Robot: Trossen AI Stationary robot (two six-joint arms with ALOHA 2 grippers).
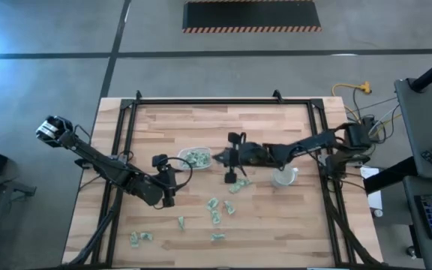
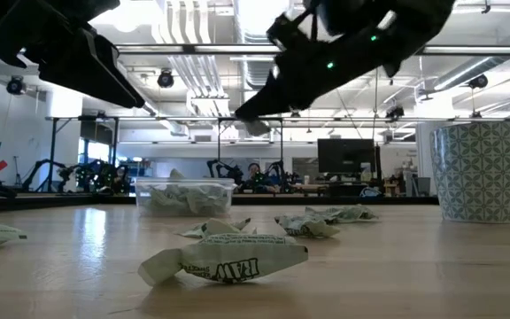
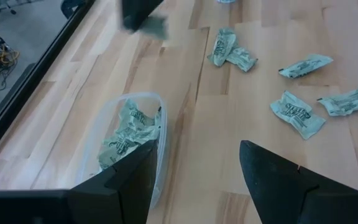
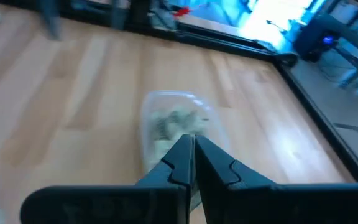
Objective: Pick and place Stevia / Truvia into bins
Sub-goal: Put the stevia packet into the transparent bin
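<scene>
A shallow clear tub (image 1: 196,157) near the table's middle holds several pale green packets (image 3: 126,134). Loose packets (image 1: 216,214) lie flat on the wood toward the near edge. A round cup (image 1: 283,178) stands to the right of the tub. My right gripper (image 1: 220,157) hovers over the tub's right end, shut on one packet. My left gripper (image 3: 194,155) is open, well above the table just left of and nearer than the tub (image 3: 154,155), touching nothing. My right gripper pinches one pale green packet (image 3: 156,26) between its two fingertips (image 2: 257,111), slanting down from the table's right. The packet (image 2: 255,128) hangs just below the tips, lifted clear, above the tub. Its own wrist view hides the packet behind the shut fingers.
Black frame rails (image 1: 126,142) run along the table's left, far and right sides. Several packets (image 3: 300,112) lie ahead of my left gripper. The cup (image 2: 476,168) stands beneath my right arm's forearm. Bare wood (image 1: 223,120) lies beyond the tub toward the far edge.
</scene>
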